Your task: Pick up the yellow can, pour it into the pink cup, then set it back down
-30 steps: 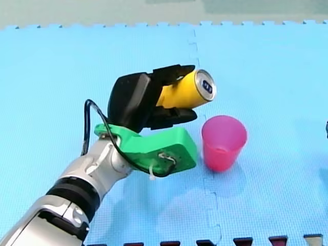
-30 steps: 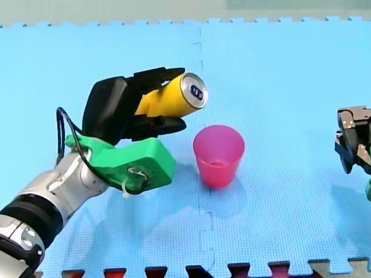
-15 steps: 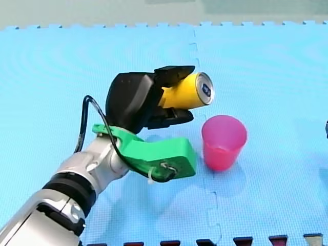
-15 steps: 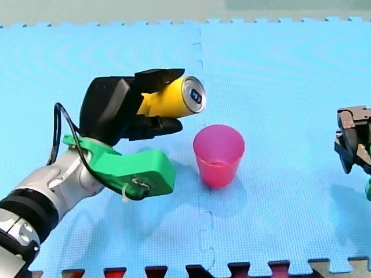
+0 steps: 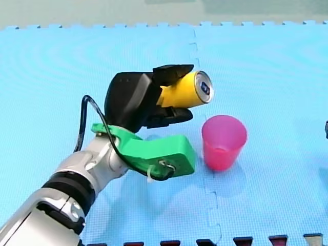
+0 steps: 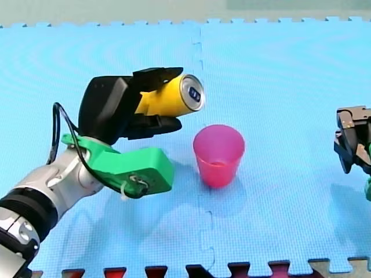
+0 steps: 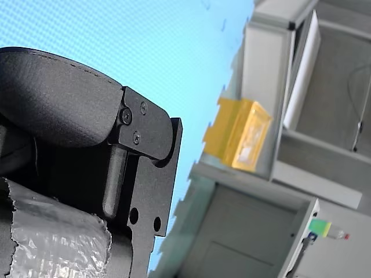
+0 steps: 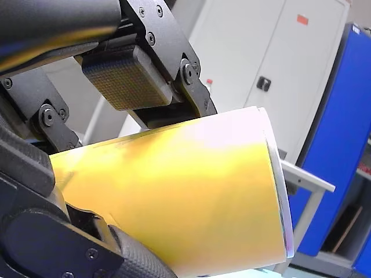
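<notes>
Left hand (image 5: 143, 101): I see it clamped round the can (image 5: 180, 92), held above the mat (image 5: 266, 66);
Can: tipped sideways, top toward the cup (image 5: 223, 143), just left of it;
Right hand (image 6: 353, 142): mat's right edge; empty, open or closed I cannot tell

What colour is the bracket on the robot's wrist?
Green bracket, under the left hand gripping the can; second head view.

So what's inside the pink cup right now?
Only its pink inner wall shows in the pink cup; the near wall hides its bottom. The left hand holds the yellow can tilted beside it; the right hand is far right.
</notes>
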You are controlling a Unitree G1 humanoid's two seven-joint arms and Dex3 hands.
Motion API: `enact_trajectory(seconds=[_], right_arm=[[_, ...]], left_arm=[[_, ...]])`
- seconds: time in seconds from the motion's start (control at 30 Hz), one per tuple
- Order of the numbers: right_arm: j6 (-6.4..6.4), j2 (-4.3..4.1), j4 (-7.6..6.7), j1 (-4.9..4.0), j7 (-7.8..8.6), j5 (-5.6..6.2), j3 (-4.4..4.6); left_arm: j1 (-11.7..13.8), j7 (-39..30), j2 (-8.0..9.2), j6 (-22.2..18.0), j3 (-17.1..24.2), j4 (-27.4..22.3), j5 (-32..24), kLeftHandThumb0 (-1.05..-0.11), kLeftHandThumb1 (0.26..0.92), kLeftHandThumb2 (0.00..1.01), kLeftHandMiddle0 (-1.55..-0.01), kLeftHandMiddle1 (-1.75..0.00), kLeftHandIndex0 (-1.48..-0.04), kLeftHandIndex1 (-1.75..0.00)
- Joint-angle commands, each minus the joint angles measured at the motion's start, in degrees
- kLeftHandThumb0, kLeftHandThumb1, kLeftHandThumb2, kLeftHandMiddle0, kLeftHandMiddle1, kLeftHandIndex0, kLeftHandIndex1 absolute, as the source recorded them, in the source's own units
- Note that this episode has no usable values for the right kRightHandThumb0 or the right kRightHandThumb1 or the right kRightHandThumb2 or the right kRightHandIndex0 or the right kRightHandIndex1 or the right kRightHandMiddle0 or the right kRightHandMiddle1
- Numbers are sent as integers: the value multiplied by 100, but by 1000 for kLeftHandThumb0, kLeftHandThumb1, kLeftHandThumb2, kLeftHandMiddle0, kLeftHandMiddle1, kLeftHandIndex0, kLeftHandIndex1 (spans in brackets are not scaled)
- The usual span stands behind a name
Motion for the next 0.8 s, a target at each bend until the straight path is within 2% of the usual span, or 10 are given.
enact_trajectory(seconds=[0.0,0.23,0.4,0.53,0.77], right_arm=[[-1,-36,-13,-8,-39,-21,17],[-15,-34,-18,-8,-115,-70,41],[-2,-38,-14,-15,-102,-60,33],[15,-29,-4,-24,-99,-54,27],[13,-33,1,-28,-81,-45,16]], left_arm=[[-72,35,23,-3,-15,-23,5,-331,805,0,-1359,-7,-1209,0],[-124,174,53,171,-166,-60,204,-332,803,0,-1359,-5,-1208,0],[-144,336,81,267,-284,-58,361,-329,803,1,-1327,0,-1184,0],[-200,730,148,501,-570,-59,741,-297,813,4,-1301,-1,-1170,-2],[-254,1014,148,666,-772,12,937,-291,823,4,-1356,-32,-1188,-8]])
